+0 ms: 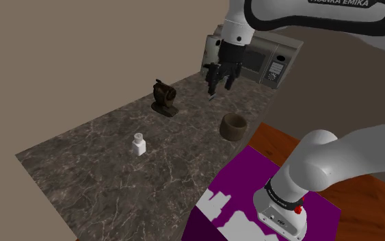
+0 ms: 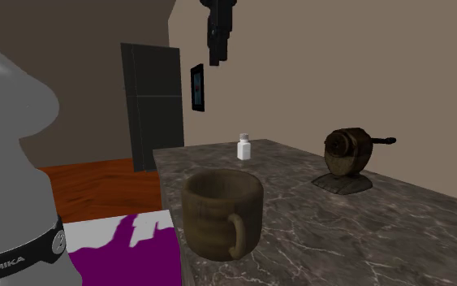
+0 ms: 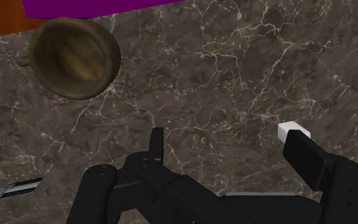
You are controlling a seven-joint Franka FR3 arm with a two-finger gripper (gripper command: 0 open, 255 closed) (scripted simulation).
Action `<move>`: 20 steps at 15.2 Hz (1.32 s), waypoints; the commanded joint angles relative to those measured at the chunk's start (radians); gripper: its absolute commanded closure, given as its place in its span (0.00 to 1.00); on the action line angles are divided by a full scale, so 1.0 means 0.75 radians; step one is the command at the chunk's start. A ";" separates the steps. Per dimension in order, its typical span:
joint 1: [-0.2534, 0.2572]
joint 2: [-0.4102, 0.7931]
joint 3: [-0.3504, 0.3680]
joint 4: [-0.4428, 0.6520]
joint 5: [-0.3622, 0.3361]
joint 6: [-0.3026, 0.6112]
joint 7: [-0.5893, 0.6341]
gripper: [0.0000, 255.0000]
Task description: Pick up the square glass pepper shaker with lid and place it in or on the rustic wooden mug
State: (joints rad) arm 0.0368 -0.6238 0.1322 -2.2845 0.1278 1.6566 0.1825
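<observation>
One tool, jaws wide and empty, white shaker well apart (on counter)

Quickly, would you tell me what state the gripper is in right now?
Gripper: open, holding nothing.

The dark stone-like counter is veined pale like polished marble and smooth all over. On it, the squat brown wooden mug looks matt, with coarse streaked grain. Well apart from the mug, the small square lidded shaker is drawn plain, flat white. Beyond the mug, the grey microwave has a dull metallic look.
</observation>
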 commanded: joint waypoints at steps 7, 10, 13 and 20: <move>0.030 0.358 0.166 0.126 0.011 0.173 0.174 0.00; 0.041 0.506 0.220 0.198 -0.008 0.224 0.245 0.00; 0.055 0.661 0.268 0.283 -0.042 0.264 0.320 0.00; 0.121 1.045 0.336 0.542 -0.163 0.308 0.497 0.00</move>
State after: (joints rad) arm 0.1182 0.1162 0.3784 -1.9062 0.0205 1.8824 0.5346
